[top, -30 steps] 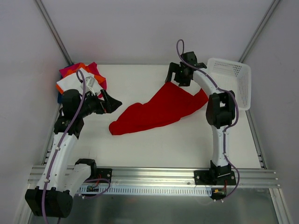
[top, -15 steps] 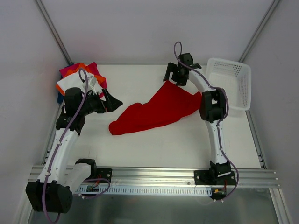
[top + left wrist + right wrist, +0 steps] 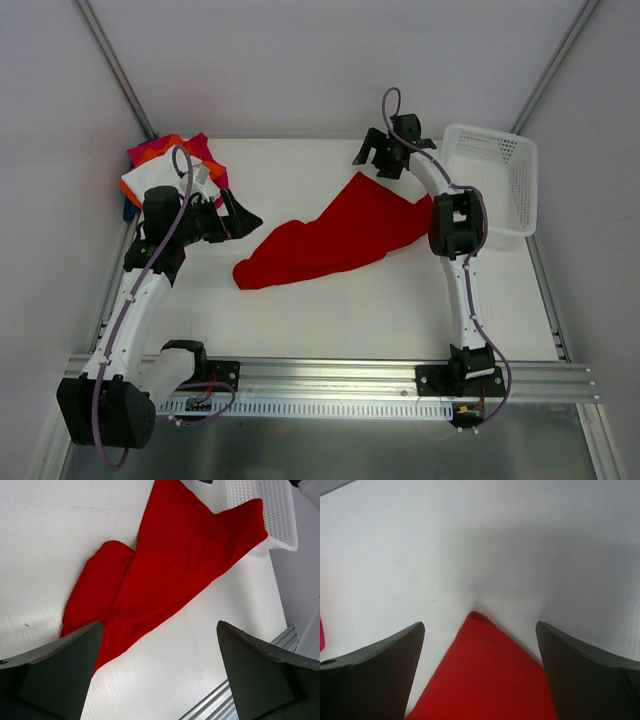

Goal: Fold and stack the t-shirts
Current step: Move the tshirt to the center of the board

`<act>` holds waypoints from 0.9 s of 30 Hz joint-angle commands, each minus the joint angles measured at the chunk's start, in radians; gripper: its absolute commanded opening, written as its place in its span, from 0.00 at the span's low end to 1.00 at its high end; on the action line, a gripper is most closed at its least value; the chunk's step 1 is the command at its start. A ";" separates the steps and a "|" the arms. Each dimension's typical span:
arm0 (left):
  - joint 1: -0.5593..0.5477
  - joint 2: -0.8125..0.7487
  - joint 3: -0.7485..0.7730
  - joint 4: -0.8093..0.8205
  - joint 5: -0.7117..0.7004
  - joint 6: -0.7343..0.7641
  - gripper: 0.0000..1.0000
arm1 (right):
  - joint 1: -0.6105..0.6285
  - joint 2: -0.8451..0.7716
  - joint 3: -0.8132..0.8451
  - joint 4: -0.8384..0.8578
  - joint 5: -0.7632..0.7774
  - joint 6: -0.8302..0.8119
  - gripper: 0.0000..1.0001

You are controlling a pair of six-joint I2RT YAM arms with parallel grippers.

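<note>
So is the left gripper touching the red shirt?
Apart. The top view shows a strip of white table between the left gripper and the red shirt.

1. Overhead view: bright, even, diffuse light. The white table (image 3: 330, 310) is pale but not blown out, and shadows are faint and soft.
2. Left wrist view: the red shirt (image 3: 165, 575) is sharp. A pale sheen streaks the table at left. The fingers (image 3: 55, 675) are dark and soft-edged.
3. Right wrist view: a broad grey shadow dims the table at upper right, and the near fingers (image 3: 370, 675) are blurred.
</note>
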 commanded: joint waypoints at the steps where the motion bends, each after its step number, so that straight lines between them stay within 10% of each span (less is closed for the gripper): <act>1: 0.001 -0.001 -0.004 0.020 -0.021 0.023 0.99 | 0.009 0.044 0.021 0.029 -0.069 0.048 0.98; 16: 0.001 -0.012 -0.001 0.001 -0.037 0.031 0.99 | 0.135 -0.020 -0.102 0.027 -0.058 0.030 0.91; 22: 0.001 -0.020 -0.001 -0.002 -0.039 0.034 0.99 | 0.123 -0.036 -0.130 0.023 -0.052 0.014 0.51; 27: 0.001 -0.021 -0.001 -0.005 -0.041 0.034 0.99 | 0.107 -0.057 -0.131 -0.023 0.005 -0.013 0.87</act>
